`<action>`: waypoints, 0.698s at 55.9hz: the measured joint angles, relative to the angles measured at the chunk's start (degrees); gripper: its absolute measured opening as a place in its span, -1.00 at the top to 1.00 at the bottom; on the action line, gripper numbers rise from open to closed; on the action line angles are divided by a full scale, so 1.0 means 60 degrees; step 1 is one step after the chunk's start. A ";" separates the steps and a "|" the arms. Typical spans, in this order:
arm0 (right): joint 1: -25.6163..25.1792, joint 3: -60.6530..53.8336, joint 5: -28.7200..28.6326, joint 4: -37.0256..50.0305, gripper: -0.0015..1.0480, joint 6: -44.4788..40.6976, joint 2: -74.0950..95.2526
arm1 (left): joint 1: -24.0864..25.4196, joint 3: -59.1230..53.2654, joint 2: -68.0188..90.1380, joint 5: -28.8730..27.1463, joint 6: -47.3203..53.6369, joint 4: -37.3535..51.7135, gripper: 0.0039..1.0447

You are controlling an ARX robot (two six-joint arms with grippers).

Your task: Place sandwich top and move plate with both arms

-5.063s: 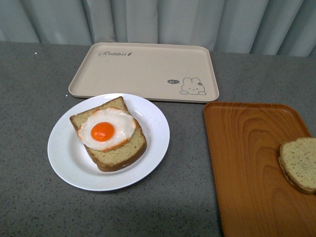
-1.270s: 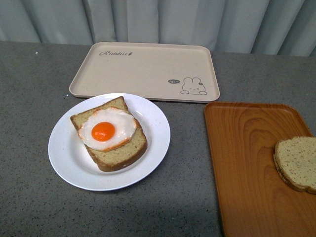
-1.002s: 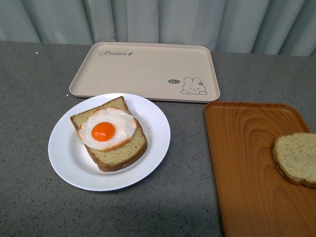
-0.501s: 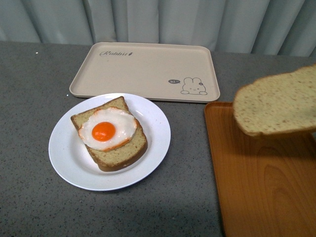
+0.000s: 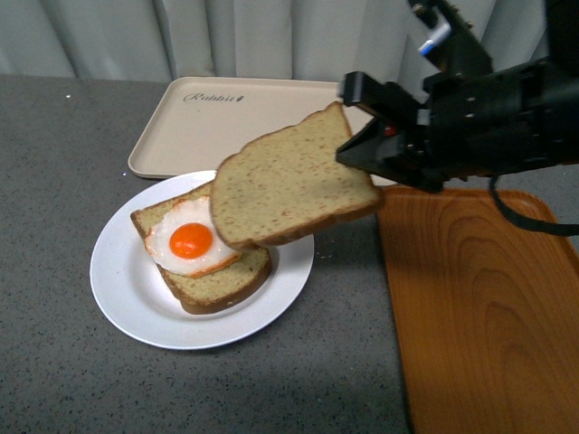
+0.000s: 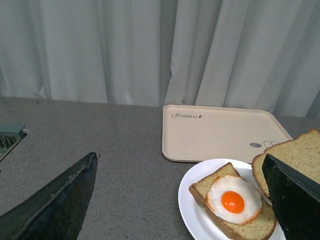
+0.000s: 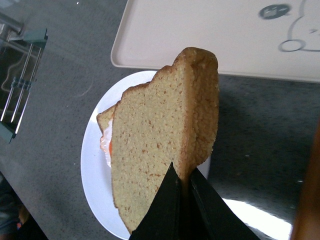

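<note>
My right gripper (image 5: pixel 355 152) is shut on the sandwich top (image 5: pixel 289 181), a tan speckled bread slice held tilted in the air over the right half of the white plate (image 5: pixel 122 289). Under it lies a bread slice bearing a fried egg (image 5: pixel 190 241). In the right wrist view my gripper (image 7: pixel 181 180) pinches the slice (image 7: pixel 150 145) by its crust edge, above the plate (image 7: pixel 92 165). My left gripper (image 6: pixel 180 170) is open, its fingers (image 6: pixel 55 205) wide apart; the plate (image 6: pixel 192 207), the egg (image 6: pixel 233 201) and the held slice (image 6: pixel 295 152) show between and beyond them.
A beige rabbit-printed tray (image 5: pixel 217 122) lies behind the plate. An orange wood-grain tray (image 5: pixel 479 307) lies at the right, under my right arm. Grey countertop surrounds them; a curtain hangs behind. A metal rack (image 7: pixel 17 85) shows at the edge of the right wrist view.
The sandwich top was lifted off the orange tray and carried left, from above the tray to over the plate. My right arm has come into the front view.
</note>
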 joint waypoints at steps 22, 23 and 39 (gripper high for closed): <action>0.1249 0.1355 0.0645 -0.0280 0.96 0.0659 0.1701 | 0.0000 0.0000 0.0000 0.0000 0.0000 0.0000 -0.88; 0.1268 0.1355 0.0699 -0.0299 0.96 0.0659 0.1730 | 0.0000 0.0000 0.0000 0.0000 0.0000 0.0000 -0.89; 0.1439 0.1213 0.1209 -0.0466 0.66 0.0517 0.2025 | 0.0000 0.0000 0.0000 0.0000 -0.0004 0.0000 -0.88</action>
